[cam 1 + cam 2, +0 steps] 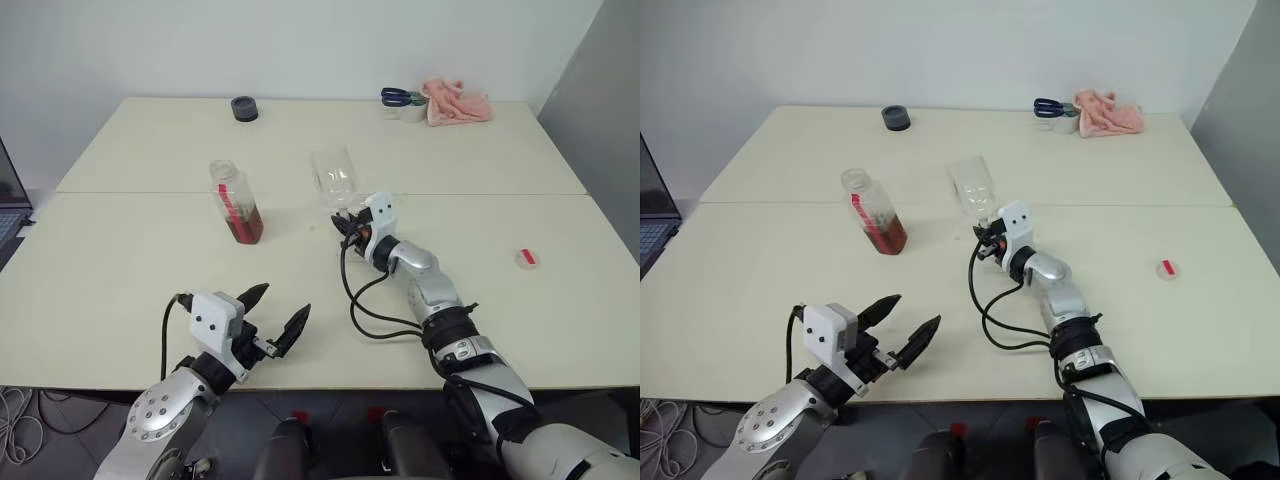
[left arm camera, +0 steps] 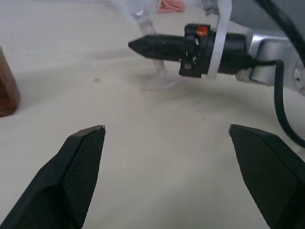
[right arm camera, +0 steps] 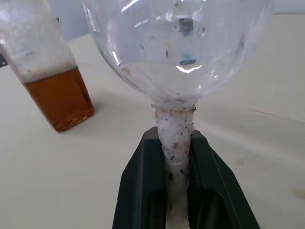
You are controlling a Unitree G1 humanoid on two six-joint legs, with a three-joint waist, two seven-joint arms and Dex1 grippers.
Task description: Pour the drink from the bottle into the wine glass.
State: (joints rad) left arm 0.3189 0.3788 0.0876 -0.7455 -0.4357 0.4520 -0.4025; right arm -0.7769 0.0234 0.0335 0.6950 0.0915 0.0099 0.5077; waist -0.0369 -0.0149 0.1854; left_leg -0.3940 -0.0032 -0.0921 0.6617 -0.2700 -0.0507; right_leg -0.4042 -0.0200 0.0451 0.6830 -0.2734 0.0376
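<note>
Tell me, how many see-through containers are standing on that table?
2. The bottle, uncapped and partly filled with amber drink, stands left of the wine glass, whose stem is clamped in the right gripper. None seems hidden.

Bottle left of wine glass

Lab/office: bare white wall, plain tables.

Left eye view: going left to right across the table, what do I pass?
left gripper → bottle → wine glass → right gripper → scissors → pink cloth → red cap.
</note>
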